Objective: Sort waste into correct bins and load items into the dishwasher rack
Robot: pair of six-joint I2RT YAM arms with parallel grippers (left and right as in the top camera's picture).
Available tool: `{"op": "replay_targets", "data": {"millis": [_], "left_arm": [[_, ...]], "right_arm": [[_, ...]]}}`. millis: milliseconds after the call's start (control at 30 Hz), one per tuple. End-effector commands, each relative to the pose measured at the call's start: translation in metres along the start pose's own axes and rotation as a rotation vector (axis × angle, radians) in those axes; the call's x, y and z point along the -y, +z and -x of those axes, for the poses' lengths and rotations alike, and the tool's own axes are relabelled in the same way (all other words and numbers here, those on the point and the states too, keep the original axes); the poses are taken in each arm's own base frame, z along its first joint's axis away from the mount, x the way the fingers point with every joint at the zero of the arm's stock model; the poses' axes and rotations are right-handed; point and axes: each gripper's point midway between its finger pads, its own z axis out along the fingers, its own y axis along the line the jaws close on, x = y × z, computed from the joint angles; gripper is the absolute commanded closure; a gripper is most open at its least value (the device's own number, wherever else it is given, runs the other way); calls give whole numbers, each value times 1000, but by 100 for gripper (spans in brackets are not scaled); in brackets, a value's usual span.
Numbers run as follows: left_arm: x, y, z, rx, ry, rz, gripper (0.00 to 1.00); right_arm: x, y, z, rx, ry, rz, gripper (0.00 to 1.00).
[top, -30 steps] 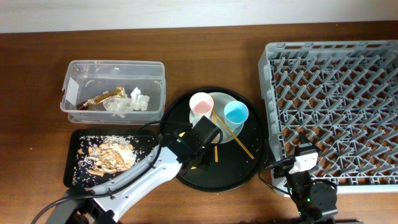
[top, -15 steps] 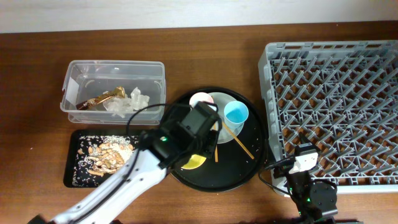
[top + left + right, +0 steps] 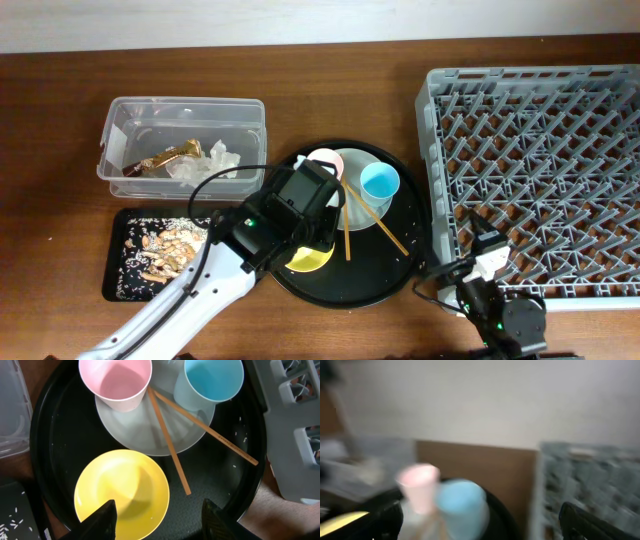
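Yellow first: found the bowl (image 3: 121, 492) nearest, lying mouth-up on the front part of the round black tray (image 3: 55, 435), right under the left gripper (image 3: 159, 512). Saw those jaws partly open and holding nothing, one fingertip over the bowl's left edge, the other over bare tray. Noted the right gripper (image 3: 480, 527) raised at the table's front, by the near corner of the rack (image 3: 540, 150), in a badly blurred view, fingers far apart and empty. Off to the left, spotted crumbly food scraps (image 3: 170, 250) strewn in the shallow black tray (image 3: 115, 285). Further back on the round tray, made out the plate (image 3: 142, 430) carrying the pink cup (image 3: 115, 380) and the blue cup (image 3: 212, 380), both upright, with the chopsticks (image 3: 170, 452) meeting beside the pink cup and fanning out over the plate's rim. Beyond the scraps, found the clear tub (image 3: 180, 103) holding the gold wrapper (image 3: 165, 157) and the tissue (image 3: 215, 165).
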Motion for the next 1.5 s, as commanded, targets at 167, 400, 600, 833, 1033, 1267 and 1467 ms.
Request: {"op": "replay_targets", "data": {"millis": [167, 400, 600, 833, 1033, 1267, 1467], "left_arm": [[1, -3, 5, 20, -9, 2, 46], [1, -3, 5, 20, -49, 1, 46], [-1, -4, 14, 53, -64, -6, 46], [-43, -4, 36, 107, -277, 41, 47], [-68, -5, 52, 166, -328, 93, 47], [-70, 21, 24, 15, -292, 118, 47], [-81, 29, 15, -37, -258, 154, 47]], "right_arm": [[-28, -30, 68, -46, 211, 94, 2], [-25, -77, 151, -201, 137, -45, 2], [-38, -62, 154, -549, 231, 3, 2], [-63, -31, 131, -766, 357, 169, 7], [-54, -22, 98, -934, 385, 119, 17], [-53, -36, 53, -1098, 440, 91, 25], [-47, -38, 33, -1138, 436, 58, 27]]}}
